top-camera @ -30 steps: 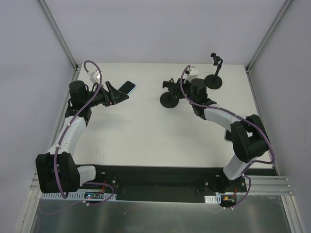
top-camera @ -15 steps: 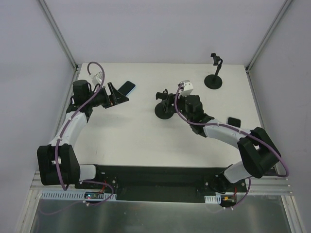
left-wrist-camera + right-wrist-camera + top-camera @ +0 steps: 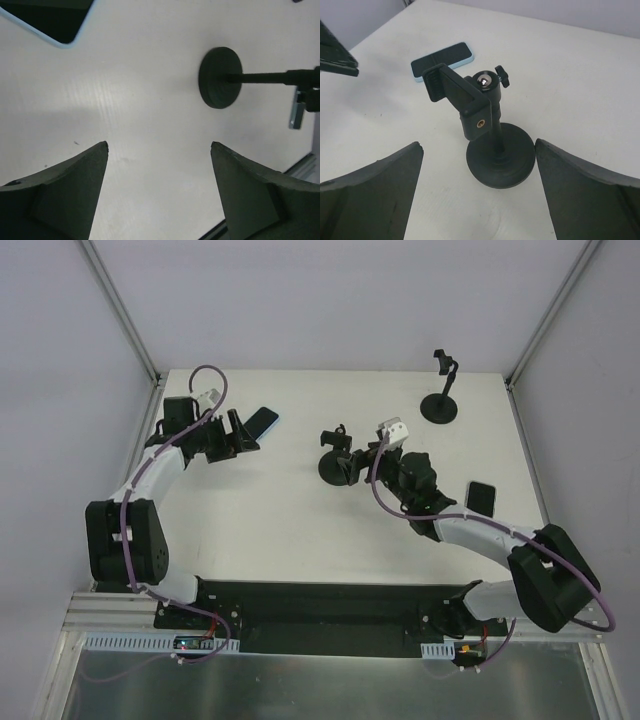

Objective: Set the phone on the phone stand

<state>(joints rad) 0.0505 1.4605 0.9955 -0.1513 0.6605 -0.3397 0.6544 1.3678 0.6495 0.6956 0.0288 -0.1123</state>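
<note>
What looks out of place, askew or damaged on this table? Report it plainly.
Nothing stands out. The near stand and the far stand both sit upright on the table, neither tipped nor visibly broken. The blue-edged phone and a dark phone lie flat, apart from the stands. Nothing is spilled.

Robotics lab cell: plain white tabletop (image 3: 280, 530), grey wall panels (image 3: 330, 300) w/ metal corner posts (image 3: 120, 308), aluminium rail (image 3: 550, 620) where I'm bolted down.
</note>
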